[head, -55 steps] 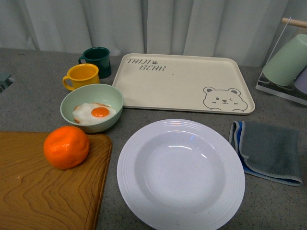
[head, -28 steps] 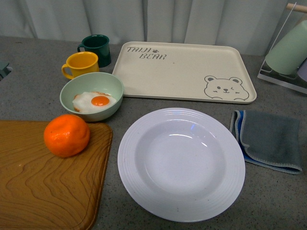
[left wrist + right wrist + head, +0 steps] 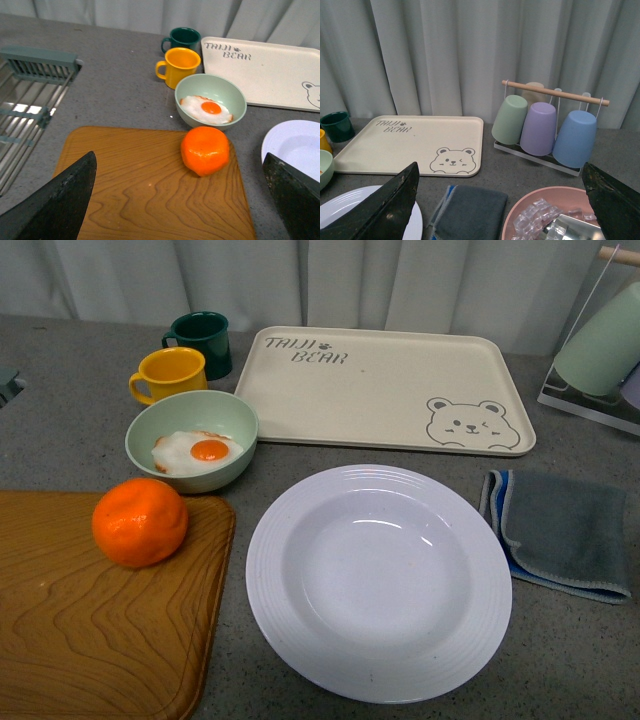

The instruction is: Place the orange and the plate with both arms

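Bowl just behind orange; open gap between orange and plate

Three raised views; common plate, probably.

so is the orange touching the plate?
Apart. The front view shows the orange resting on the cutting board, with the board's edge and a strip of grey countertop between it and the plate.

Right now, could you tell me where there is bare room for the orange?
The cream tray and the white plate lie bare, as does the cutting board nearer than the orange. It is crowded left of the tray: green bowl, yellow mug, dark green mug.
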